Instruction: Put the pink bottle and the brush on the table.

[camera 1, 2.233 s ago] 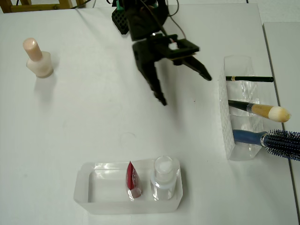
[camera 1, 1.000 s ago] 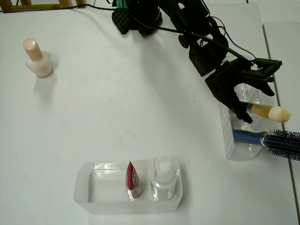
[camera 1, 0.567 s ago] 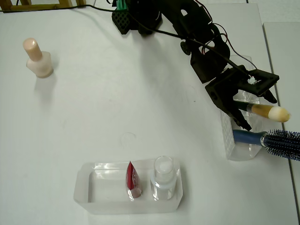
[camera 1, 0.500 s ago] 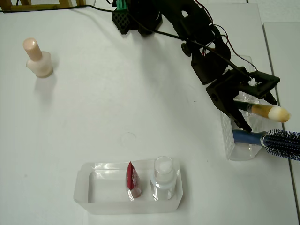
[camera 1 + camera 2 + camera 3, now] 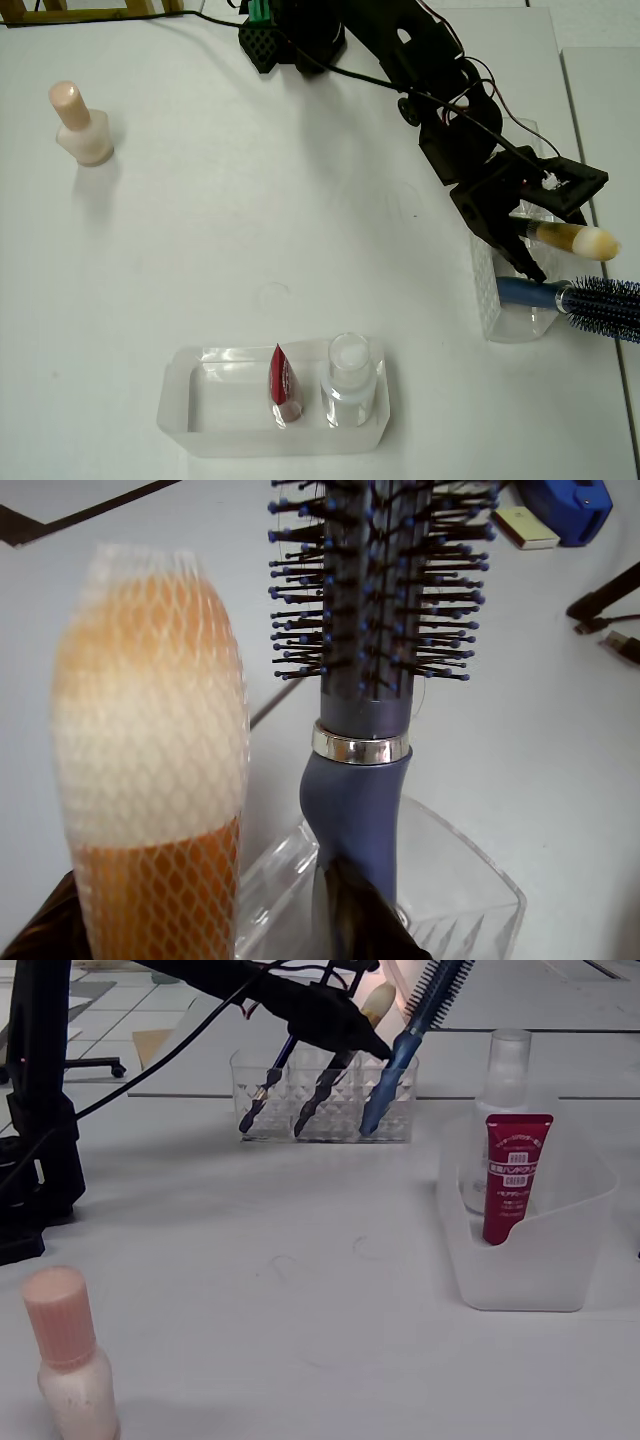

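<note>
Near the tabletop's (image 5: 250,250) left far corner the pink bottle (image 5: 82,125) is already set upright. Left to do: the makeup brush (image 5: 570,238), kept in the clear holder (image 5: 490,300) by the right edge, is straddled by the spread-open gripper (image 5: 545,235), not yet clamped.

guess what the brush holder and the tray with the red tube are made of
The brush holder looks like clear hard plastic, maybe acrylic: see-through, with a faceted diamond pattern that catches the light. The tray looks like frosted, translucent plastic with a matte finish: the red tube shows only dimly through its wall.
</note>
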Controlling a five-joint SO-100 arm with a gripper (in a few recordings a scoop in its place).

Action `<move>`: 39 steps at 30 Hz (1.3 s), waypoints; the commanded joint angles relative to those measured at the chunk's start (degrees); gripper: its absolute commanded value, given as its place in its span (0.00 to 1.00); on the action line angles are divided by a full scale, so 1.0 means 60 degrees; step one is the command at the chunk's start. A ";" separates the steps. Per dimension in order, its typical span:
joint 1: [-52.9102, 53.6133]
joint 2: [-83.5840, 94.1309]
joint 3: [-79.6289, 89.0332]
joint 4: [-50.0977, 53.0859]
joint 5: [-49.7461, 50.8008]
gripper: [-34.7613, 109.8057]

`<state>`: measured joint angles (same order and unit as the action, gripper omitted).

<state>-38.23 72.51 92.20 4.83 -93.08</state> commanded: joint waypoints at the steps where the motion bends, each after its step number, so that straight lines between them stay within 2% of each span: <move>1: -0.0190 0.0103 -0.0674 0.0117 -0.0146 0.47; 6: -0.0293 0.0029 -0.0762 0.0103 -0.0146 0.46; 14: -0.0352 0.0059 -0.0747 0.0308 -0.0190 0.36; 31: -0.0352 0.0190 -0.0762 0.0337 -0.0161 0.24; 39: -0.0352 0.0645 -0.0542 0.0498 -0.0146 0.24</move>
<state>-40.34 71.37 89.56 6.86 -93.08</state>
